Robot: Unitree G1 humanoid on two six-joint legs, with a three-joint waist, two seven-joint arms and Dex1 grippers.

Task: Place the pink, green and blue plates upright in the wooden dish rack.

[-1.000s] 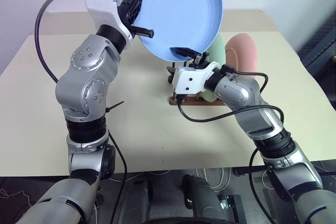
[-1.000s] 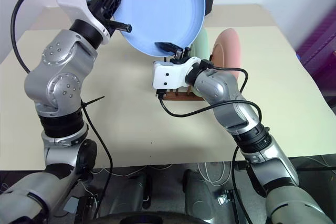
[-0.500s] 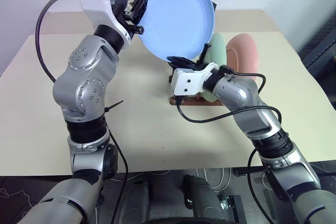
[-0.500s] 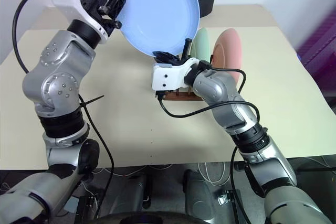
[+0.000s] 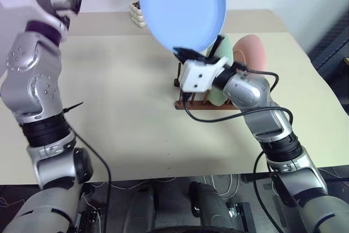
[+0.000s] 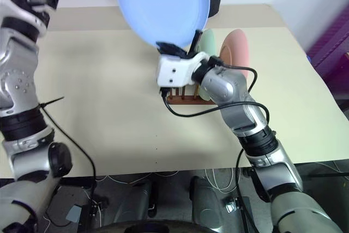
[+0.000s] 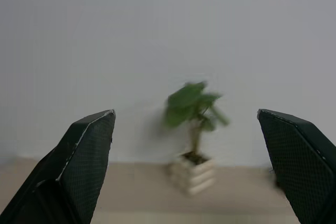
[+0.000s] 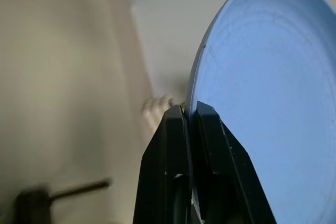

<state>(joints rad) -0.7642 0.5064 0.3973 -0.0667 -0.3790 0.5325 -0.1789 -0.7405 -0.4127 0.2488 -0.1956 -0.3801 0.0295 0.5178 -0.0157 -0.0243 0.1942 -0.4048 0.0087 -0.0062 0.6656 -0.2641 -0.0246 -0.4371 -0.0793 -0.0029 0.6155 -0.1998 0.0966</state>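
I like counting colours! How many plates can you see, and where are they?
3. The blue plate is held up in the air, pinched at its lower rim by the right gripper. The green plate and pink plate stand side by side in the wooden dish rack.

1. Blue plate: light blue, plain and matte.
2. Green plate: mint green, plain.
3. Pink plate: salmon pink, plain.
4. Wooden dish rack: dark brown.
5. Table: pale cream, unpatterned.
6. Plant: green leaves; pot whitish.
7. Fingers: black, finely cross-hatched.
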